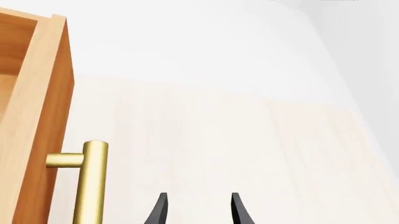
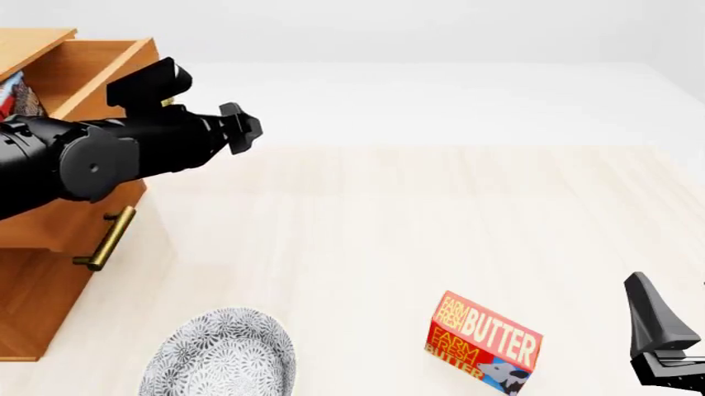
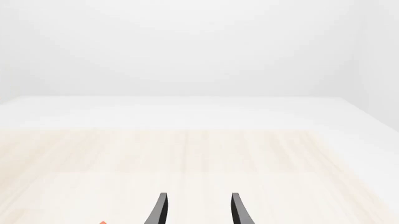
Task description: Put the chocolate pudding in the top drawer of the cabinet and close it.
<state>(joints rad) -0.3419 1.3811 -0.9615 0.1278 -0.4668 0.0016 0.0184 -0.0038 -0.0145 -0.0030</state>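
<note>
Front view — left arm [image 2: 99, 161] hides part of the top drawer.

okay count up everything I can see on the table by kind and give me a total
Cabinet: 1
Butter box: 1
Patterned plate: 1
Total: 3

Orange-brown wood on the cabinet [image 2: 44, 256] and its top drawer [image 2: 94, 62], brass on the drawer handle [image 1: 90, 182]. Red and yellow with white lettering on the butter box [image 2: 484, 342]. Grey-and-white speckled pattern on the plate [image 2: 220, 355]. Pale wood grain across the table [image 2: 441, 223]. Black on the left arm [image 2: 111, 157].
</note>
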